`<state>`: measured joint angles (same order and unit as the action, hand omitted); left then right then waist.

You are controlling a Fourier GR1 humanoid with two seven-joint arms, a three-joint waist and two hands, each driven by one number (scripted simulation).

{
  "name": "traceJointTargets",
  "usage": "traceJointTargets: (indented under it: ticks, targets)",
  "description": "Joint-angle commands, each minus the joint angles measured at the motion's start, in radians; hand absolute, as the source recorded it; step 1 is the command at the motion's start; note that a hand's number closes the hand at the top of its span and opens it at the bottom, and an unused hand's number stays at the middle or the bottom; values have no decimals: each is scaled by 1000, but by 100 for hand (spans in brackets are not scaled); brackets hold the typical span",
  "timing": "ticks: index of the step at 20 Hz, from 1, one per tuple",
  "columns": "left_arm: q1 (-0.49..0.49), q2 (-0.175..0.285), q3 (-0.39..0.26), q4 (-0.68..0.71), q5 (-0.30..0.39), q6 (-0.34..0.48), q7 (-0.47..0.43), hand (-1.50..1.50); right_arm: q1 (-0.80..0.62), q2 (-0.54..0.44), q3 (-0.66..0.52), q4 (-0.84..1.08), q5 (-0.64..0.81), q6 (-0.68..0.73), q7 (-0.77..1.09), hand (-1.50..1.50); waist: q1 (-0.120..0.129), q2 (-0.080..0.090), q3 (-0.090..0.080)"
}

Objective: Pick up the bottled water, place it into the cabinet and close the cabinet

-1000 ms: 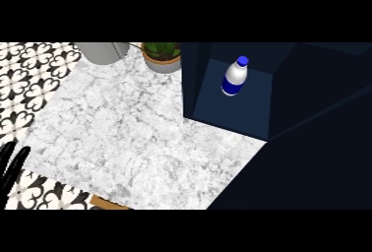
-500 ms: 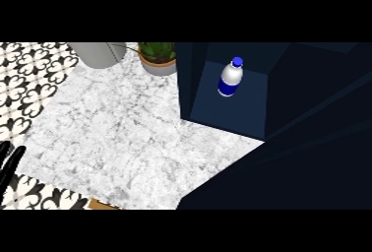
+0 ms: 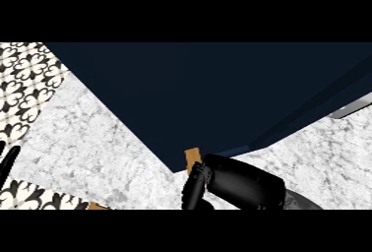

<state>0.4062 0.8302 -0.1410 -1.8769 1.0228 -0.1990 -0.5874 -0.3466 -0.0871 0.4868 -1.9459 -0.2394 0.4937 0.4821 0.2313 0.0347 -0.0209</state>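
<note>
A dark navy cabinet door (image 3: 210, 93) fills most of the head view and hides the cabinet's inside. No bottled water shows anywhere. My right hand (image 3: 236, 184) is at the lower middle, just below the door's lower corner and beside a thin wooden edge (image 3: 192, 160). Its fingers (image 3: 193, 191) look fairly straight and hold nothing. My left hand (image 3: 7, 162) rests open at the left edge, fingers up.
The white marble counter (image 3: 94, 142) shows at lower left and again at the right (image 3: 334, 157). Black-and-white patterned tile (image 3: 25, 83) lies at the far left. A grey metal bar (image 3: 352, 106), like a handle, sits at the right edge of the dark panel.
The dark door now covers the view where the open cabinet with the bottle, the plant and the grey pot showed before. My right hand has come into view at the bottom.
</note>
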Motion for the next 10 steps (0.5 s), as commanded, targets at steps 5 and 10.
traceJointTargets:
  ticks: [5, 10]
  targets:
    - [19, 14, 39, 30, 21, -25, -4, -150, -327, 86, -160, 333, 113, -261, 74, 150, -31, -3, 12]
    - [36, -9, 19, 37, 17, -49, -15, -150, -514, 87, -233, 548, 116, -438, 33, 150, -27, 3, 14]
